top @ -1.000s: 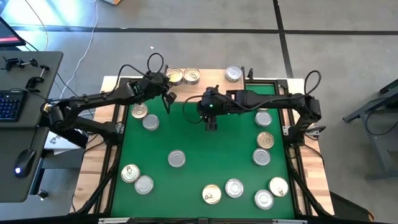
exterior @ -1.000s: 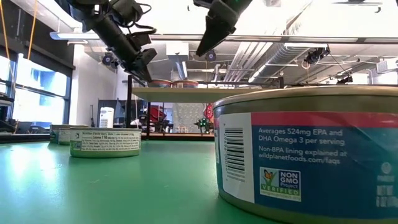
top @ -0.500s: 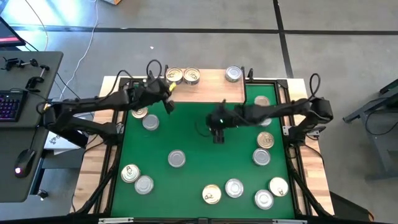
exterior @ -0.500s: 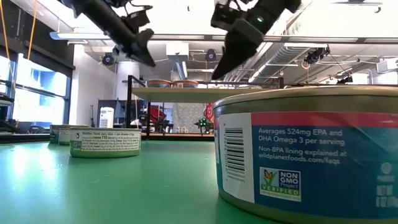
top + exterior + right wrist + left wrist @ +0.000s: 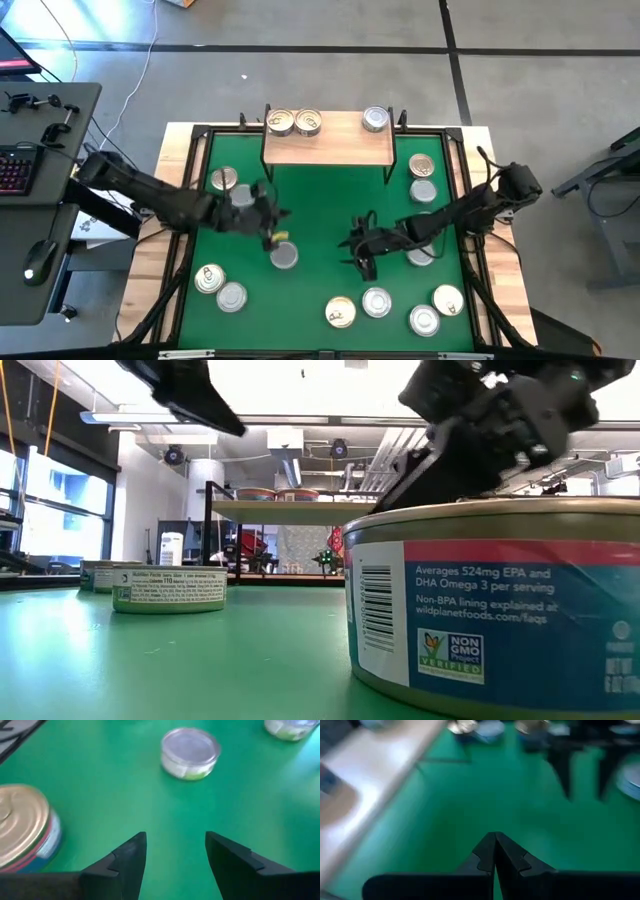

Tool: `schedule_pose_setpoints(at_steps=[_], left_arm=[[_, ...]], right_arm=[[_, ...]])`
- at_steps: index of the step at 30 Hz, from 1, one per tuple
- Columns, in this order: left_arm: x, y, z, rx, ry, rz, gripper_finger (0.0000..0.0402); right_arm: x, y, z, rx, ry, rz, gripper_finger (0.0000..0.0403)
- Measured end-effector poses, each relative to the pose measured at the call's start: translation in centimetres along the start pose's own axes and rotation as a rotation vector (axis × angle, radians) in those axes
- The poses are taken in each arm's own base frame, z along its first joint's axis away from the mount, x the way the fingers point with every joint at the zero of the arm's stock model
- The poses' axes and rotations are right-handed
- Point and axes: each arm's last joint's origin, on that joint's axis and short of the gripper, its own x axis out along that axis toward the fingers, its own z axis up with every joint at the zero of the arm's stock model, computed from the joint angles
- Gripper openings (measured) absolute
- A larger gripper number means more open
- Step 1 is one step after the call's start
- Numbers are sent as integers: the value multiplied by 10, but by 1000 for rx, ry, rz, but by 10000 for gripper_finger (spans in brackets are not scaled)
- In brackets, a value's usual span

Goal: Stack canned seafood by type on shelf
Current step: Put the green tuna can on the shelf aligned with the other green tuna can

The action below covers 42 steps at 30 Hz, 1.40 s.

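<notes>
The shelf (image 5: 330,146), a light-wood board on black legs, stands at the green table's far edge. It carries two gold-lidded cans (image 5: 294,122) at its left end and a silver-lidded can (image 5: 375,119) at its right end. More cans lie flat on the green top, among them a silver one (image 5: 284,256) in the middle and a gold one (image 5: 340,312) near the front. My left gripper (image 5: 272,230) hovers shut and empty just beyond the middle can. My right gripper (image 5: 362,258) stands open and empty low over the table, with the gold can (image 5: 20,827) beside it.
Several cans sit along the table's right side (image 5: 422,178) and near-right corner (image 5: 436,308). Two more (image 5: 220,287) lie near the left front and two (image 5: 223,179) at the far left. A black frame rims the table. One can (image 5: 490,600) fills the low view's foreground.
My left gripper has swung from the shelf's left end toward the table's near edge, staying shut. My right gripper has gone from in front of the shelf toward the near edge and down, staying open. No can has moved.
</notes>
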Motion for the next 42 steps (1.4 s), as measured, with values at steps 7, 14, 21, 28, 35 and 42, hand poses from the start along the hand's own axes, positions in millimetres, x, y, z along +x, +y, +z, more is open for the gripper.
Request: schedule_pose_setpoints(at_steps=[7, 14, 21, 28, 35, 42], left_arm=[[-30, -34, -29, -199, 109, -51, 0], [-45, -48, -64, -363, 217, -35, 0], [-34, -61, -114, -534, 247, -136, 0], [-6, -77, -145, -570, 212, -144, 0], [28, -82, -161, -554, 179, -29, 0], [49, -81, -158, -517, 83, 2, 0]], right_arm=[[11, 6, -2, -7, -60, 12, 195], [37, -13, -3, 45, -196, 23, 224], [74, -23, 5, 33, -194, 31, 331], [113, -31, 17, 29, -88, 36, 394], [132, -45, 18, 48, -72, 45, 398], [147, -46, 11, 42, -81, 38, 399]])
